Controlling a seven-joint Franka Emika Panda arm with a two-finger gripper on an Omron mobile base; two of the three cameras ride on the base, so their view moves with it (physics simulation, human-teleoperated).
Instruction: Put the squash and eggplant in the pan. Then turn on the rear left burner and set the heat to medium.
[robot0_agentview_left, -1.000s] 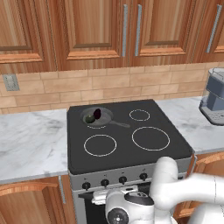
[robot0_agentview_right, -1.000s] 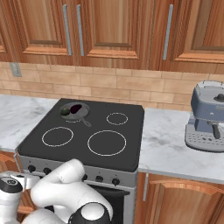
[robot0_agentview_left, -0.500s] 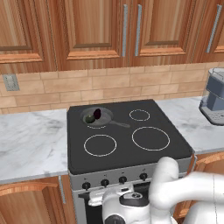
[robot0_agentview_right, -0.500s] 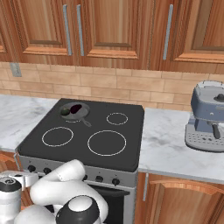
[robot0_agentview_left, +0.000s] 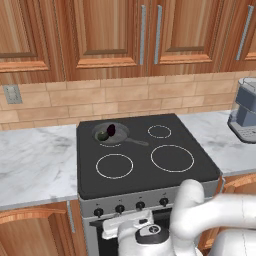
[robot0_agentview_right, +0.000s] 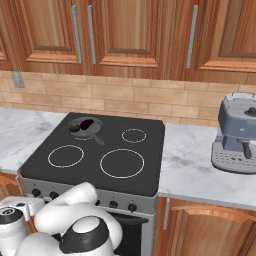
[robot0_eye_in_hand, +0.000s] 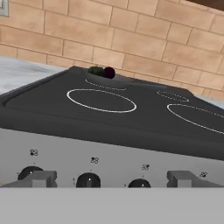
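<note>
Gripper (robot0_eye_in_hand: 112, 181) was wide open and empty, lower than a second before, now facing the stove knobs (robot0_eye_in_hand: 88, 179). Squash (robot0_agentview_left: 103, 135) and eggplant (robot0_agentview_left: 112, 130) lay in the pan (robot0_agentview_left: 120, 138) on the rear left burner (robot0_agentview_left: 111, 144); only the knob remained.

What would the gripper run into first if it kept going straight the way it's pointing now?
Probably the stove's front panel: the open gripper faces the row of knobs, with two knobs showing between its fingertips. How far off the panel lies is hard to judge.

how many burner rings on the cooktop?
4. Rear left under the pan, small rear right, front left, large front right.
</note>
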